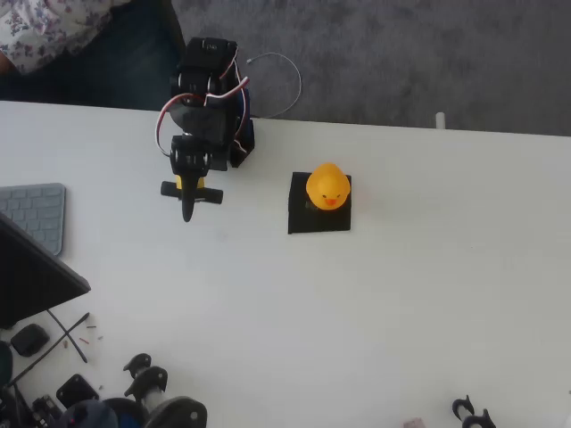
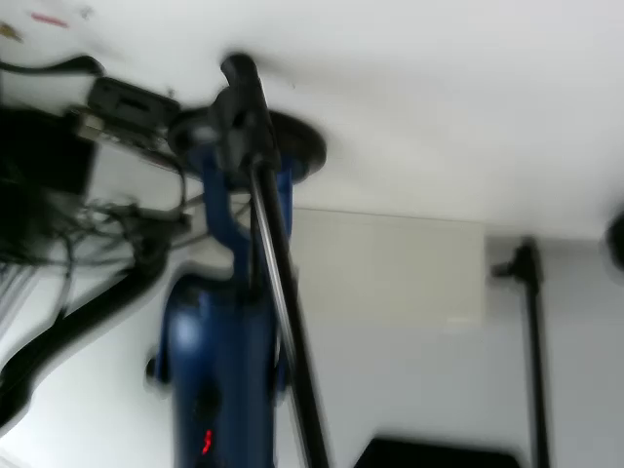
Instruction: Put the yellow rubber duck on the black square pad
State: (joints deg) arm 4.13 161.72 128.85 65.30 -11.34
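Overhead view: the small yellow rubber duck (image 1: 327,186) sits upright on the flat black square pad (image 1: 318,220), so placement appears complete, while the black two-finger gripper (image 1: 188,212), well apart to the pad's left, holds nothing, its jaws seemingly closed.

In the overhead view a white table (image 1: 401,303) takes most of the scene. Beyond its far edge lies a grey carpet floor (image 1: 401,53). On the left sits a grey keyboard (image 1: 36,209), and small dark parts (image 1: 134,392) lie near the left corner. Light is soft and even.
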